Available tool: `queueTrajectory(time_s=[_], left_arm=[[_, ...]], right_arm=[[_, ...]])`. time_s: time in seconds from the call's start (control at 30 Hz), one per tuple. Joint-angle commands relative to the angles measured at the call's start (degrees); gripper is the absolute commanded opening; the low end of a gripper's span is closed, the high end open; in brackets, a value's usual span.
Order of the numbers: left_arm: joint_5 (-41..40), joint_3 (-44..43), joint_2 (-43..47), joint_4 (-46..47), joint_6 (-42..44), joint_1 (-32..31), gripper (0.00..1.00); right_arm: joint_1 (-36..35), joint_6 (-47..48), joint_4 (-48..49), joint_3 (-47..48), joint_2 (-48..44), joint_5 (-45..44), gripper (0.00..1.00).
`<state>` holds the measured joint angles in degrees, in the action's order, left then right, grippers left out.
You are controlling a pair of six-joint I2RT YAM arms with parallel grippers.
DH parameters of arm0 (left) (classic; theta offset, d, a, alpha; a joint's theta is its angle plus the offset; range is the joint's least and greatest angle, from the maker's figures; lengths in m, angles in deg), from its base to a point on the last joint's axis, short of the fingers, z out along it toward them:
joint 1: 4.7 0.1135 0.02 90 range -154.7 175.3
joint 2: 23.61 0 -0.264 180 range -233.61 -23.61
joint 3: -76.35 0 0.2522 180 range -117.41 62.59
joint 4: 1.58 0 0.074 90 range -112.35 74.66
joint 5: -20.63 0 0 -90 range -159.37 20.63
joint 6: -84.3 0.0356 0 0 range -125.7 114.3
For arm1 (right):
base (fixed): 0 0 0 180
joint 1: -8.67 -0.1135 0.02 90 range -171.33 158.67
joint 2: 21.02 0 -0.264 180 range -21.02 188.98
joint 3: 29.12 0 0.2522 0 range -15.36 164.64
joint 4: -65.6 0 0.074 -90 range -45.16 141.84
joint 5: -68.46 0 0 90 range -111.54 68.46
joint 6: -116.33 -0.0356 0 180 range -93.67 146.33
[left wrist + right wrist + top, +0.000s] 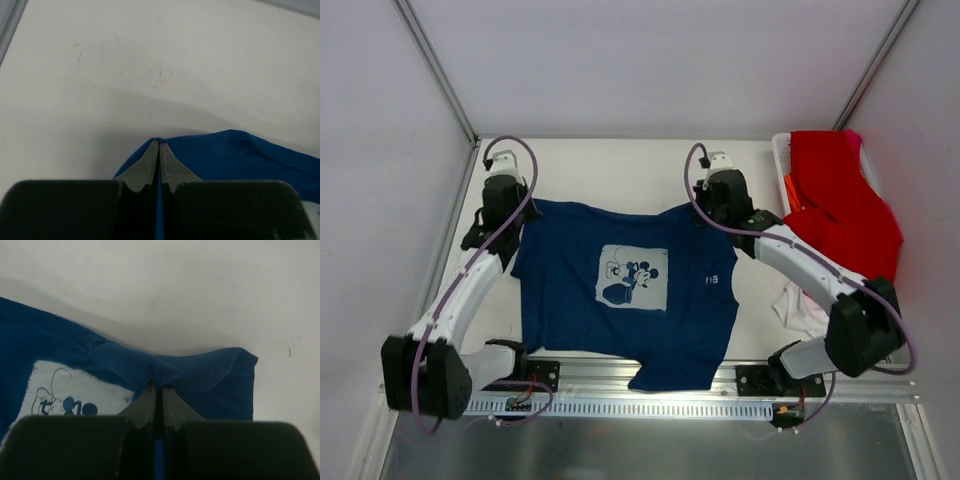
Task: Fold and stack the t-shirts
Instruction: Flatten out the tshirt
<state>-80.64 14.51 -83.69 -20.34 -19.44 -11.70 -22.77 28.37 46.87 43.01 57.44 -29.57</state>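
**Hazards**
- Navy blue cotton t-shirt (560, 290) with white square cartoon-mouse print: hangs print-up between the two arms, its far edge held up off the table. Its near hem droops over the front rail. Judged risks: the hem catches on the rail when the cloth is lifted or drawn. If one arm pulls harder than the other, the fold goes crooked.
- Left gripper (159, 145): clenched on the shirt's far left corner, with only a sliver of cloth between the tips. The pinch is thin and likely to slip under tension.
- Right gripper (157, 385): clamped on a bunched fold at the far right shoulder. Bunching may carry a crease into the fold.

**Surroundings**
- White tabletop (610, 170): bare beyond the collar.
- White plastic basket (780, 155): at the far right edge, close beside the right arm, and could be struck on a wide swing.
- Red t-shirt (840, 200): heaped over the basket, spilling toward the table.
- White crumpled garment (798, 308): lies under the right forearm and could be dragged along with it.
- Pink cloth (855, 140): only an edge shows behind the red.
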Motion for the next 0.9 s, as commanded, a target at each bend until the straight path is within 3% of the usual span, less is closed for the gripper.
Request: queueTrajectory(time_s=[0.0,0.2,0.4,0.63,0.87], left_arm=[[-3.3,-3.1,-11.8,10.9,0.3,0.6,0.0],[-0.7,-13.0,-31.0,13.5,1.4,3.3,0.0],[1.2,-22.4,-44.0,14.7,2.9,5.2,0.0],[-0.7,-34.3,-53.3,9.6,0.1,7.1,0.0],[-2.3,-39.6,-58.8,9.4,1.1,9.5,0.0]], right_arm=[[1.1,2.6,6.6,6.8,7.3,-1.7,0.0],[2.7,6.3,6.5,15.5,20.2,-2.4,0.0],[4.3,9.2,6.5,25.5,29.9,-3.7,0.0],[5.0,10.7,5.2,37.4,40.1,-3.5,0.01],[5.0,10.9,5.8,49.4,49.8,-3.7,0.02]])
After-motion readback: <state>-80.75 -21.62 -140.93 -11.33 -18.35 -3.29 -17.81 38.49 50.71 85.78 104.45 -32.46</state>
